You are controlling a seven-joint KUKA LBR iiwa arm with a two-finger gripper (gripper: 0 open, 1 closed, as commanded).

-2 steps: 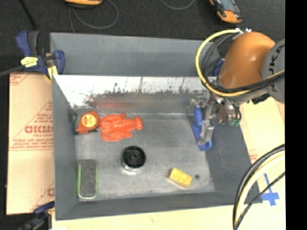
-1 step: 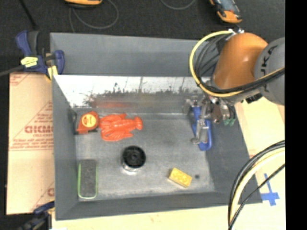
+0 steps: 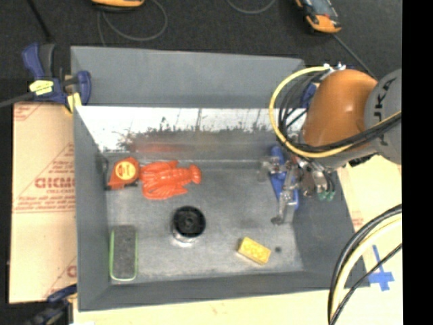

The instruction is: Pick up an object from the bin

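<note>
My gripper [image 3: 284, 212] hangs low over a blue object at the right side of the grey metal bin [image 3: 203, 117]. I cannot tell whether it is released or clenched.

I place everything from the black round cap [image 3: 187, 222] near the middle of the floor. The small yellow rectangular block [image 3: 254, 250] lies to the cap's right and a little nearer the front wall. My gripper is farther right of the cap, a little toward the back wall. I judge the blue object the nearest thing to me. From my tool the yellow block lies toward the front wall and slightly left, near but apart, with its long axis running roughly along the front wall at a slight slant.

There are six things, one of each:
- the cap
- the yellow block
- a red plastic lobster [image 3: 169, 179], behind the cap and slightly left
- an orange round tape measure [image 3: 124, 172], farther left, beside the lobster
- a grey oblong pad with a green rim [image 3: 123, 252], left of the cap by the front wall
- a blue object, at my gripper
</note>
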